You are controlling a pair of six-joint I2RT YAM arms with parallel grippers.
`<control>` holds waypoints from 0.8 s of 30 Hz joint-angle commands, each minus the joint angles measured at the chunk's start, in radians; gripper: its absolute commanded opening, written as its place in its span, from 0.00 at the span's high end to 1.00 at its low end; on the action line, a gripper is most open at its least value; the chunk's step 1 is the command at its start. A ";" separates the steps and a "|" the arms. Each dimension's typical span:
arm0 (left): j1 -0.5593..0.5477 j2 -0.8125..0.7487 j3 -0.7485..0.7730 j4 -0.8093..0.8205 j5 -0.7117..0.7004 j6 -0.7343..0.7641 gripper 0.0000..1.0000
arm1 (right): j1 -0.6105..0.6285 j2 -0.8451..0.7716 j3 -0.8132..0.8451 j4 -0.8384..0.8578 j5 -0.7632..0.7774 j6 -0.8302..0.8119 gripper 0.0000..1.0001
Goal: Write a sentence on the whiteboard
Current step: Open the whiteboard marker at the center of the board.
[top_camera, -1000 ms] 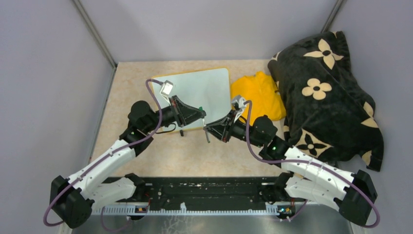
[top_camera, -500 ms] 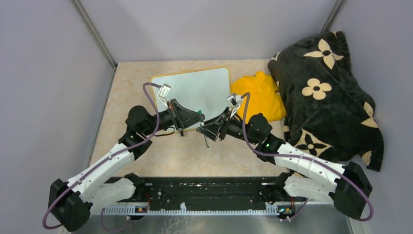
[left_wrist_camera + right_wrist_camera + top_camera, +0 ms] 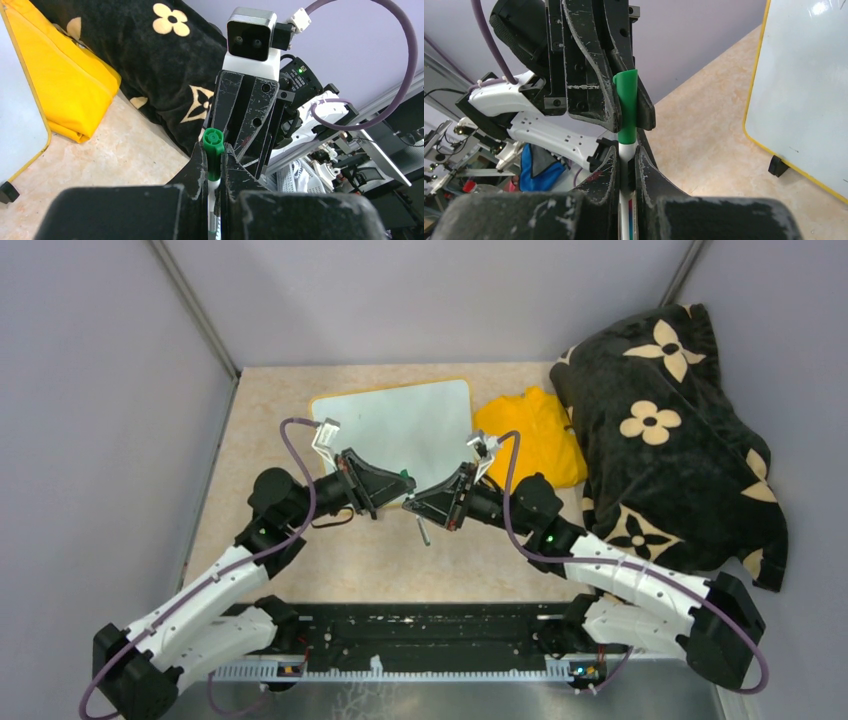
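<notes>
The whiteboard (image 3: pixel 400 425) lies flat at the back of the table, yellow-framed and blank; no sentence shows on it. It also shows in the right wrist view (image 3: pixel 809 85) and at the left edge of the left wrist view (image 3: pixel 15 115). A marker with a white body (image 3: pixel 626 150) and green cap (image 3: pixel 626 107) is held above the table in front of the board. My left gripper (image 3: pixel 398 483) is shut on the green cap (image 3: pixel 214 150). My right gripper (image 3: pixel 418 502) is shut on the white body, fingertip to fingertip with the left.
A yellow cloth (image 3: pixel 530 435) lies right of the board. A black blanket (image 3: pixel 670 430) with cream flowers is heaped at the right side. Grey walls enclose the table on the left, back and right.
My right gripper has closed on the marker, where the two grippers were already together. The board and cloths have not moved.
</notes>
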 commanded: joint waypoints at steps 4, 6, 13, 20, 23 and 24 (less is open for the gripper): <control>0.007 -0.068 0.039 -0.024 -0.177 0.068 1.00 | 0.002 -0.085 -0.005 -0.058 0.023 -0.069 1.00; 0.007 -0.066 0.042 -0.026 -0.192 0.069 1.00 | 0.002 -0.100 -0.021 -0.066 0.028 -0.071 1.00; 0.006 -0.068 0.047 -0.032 -0.259 0.067 1.00 | 0.004 -0.112 -0.046 -0.075 0.034 -0.077 1.00; 0.007 -0.072 0.052 -0.044 -0.297 0.077 1.00 | 0.011 -0.148 -0.070 -0.092 0.042 -0.080 1.00; 0.007 -0.070 0.058 -0.057 -0.310 0.084 1.00 | 0.011 -0.180 -0.079 -0.126 0.056 -0.085 1.00; 0.007 -0.068 0.062 -0.068 -0.314 0.091 1.00 | 0.011 -0.192 -0.079 -0.147 0.069 -0.092 1.00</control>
